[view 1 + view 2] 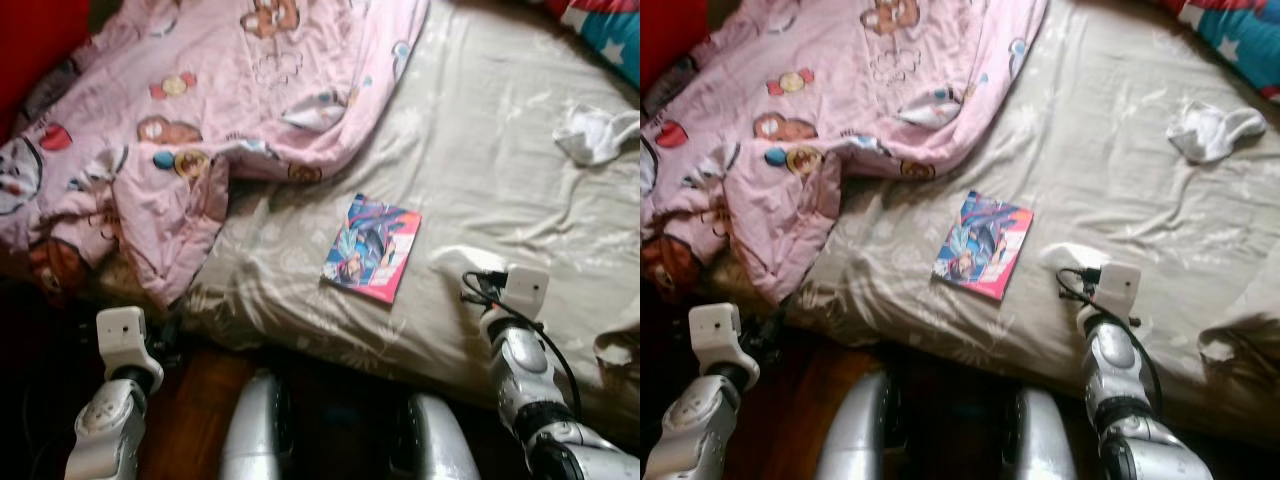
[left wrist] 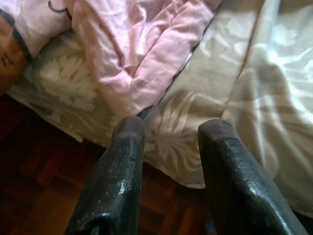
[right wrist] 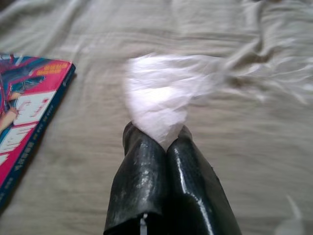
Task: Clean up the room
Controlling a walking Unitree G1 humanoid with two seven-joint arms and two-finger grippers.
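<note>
While our right gripper [image 3: 159,137] has its fingers clamped on a white tissue [image 3: 161,93] lying on the bed [image 1: 480,150] beside the comic book [image 1: 372,248], we judge it light, soft and tearable, and our left gripper [image 2: 168,142] hangs with fingers apart.

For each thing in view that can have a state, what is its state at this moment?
Right gripper: shut on the white tissue, over the bed sheet.
Left gripper: open, holding nothing, at the bed edge.
Comic book: closed, lying flat on the sheet.
Pink blanket: crumpled, hanging over the bed edge.
White cloth: crumpled on the sheet.
</note>
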